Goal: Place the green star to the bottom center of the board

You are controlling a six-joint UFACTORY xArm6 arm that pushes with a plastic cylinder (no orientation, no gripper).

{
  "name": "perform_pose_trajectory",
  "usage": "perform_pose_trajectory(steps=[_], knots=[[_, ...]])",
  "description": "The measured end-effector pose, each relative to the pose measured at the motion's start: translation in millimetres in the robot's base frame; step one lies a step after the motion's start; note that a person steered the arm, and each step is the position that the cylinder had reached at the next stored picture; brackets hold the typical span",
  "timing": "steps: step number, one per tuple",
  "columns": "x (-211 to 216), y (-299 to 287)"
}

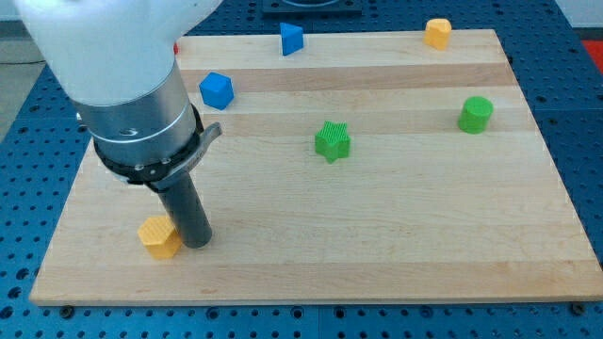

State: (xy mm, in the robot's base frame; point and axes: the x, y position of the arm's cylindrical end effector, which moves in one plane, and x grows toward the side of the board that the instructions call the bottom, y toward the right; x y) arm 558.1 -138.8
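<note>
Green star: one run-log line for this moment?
green star: board centre, untouched | my tip: lower left, beside yellow block | push: not begun

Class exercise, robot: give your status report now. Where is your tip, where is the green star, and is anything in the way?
My tip at lower left, touching yellow block. Green star mid-board, untouched. Path to bottom centre unobstructed.

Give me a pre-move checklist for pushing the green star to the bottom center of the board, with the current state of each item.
1. Green star in view, near mid-board: ok.
2. My tip beside the star: not ok; it sits at the view's lower left against the yellow block.
3. Tip on the star's top side, ready to push it down: not ok.
4. Board below the star free of blocks: ok.
5. Green cylinder and blue cube off that path: ok.
6. Star at bottom center: not ok.
</note>
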Motion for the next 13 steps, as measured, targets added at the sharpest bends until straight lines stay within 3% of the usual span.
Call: perform_pose_trajectory(steps=[6, 8, 11, 13], knots=[[20, -86], [16, -25], [-115, 30], [-153, 91]])
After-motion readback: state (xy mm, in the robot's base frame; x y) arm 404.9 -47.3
